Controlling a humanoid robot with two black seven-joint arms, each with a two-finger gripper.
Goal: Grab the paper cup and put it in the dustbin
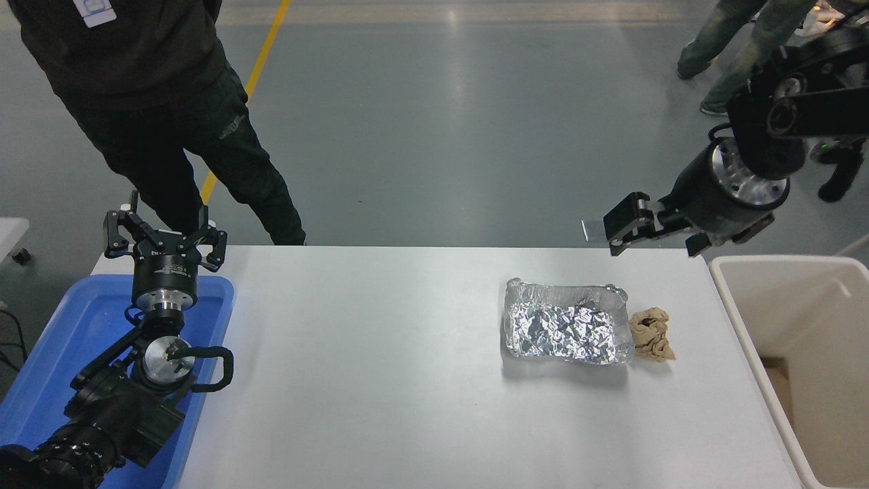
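Note:
The paper cup is not in view. The cream-beige dustbin (730,299) stands off the table's right edge, and the part of its inside that shows holds no cup. My right gripper (652,246) hangs in the air above the table's far right corner, just left of the dustbin. It is open and holds nothing. My left arm is parked at the lower left, its gripper (165,227) open above the far end of the blue tray.
A crumpled foil tray (567,329) lies right of the table's middle, with a brown paper wad (652,333) touching its right side. A blue plastic tray (61,333) sits at the left edge. A person in black (149,102) stands at the far left, another walks at the top right.

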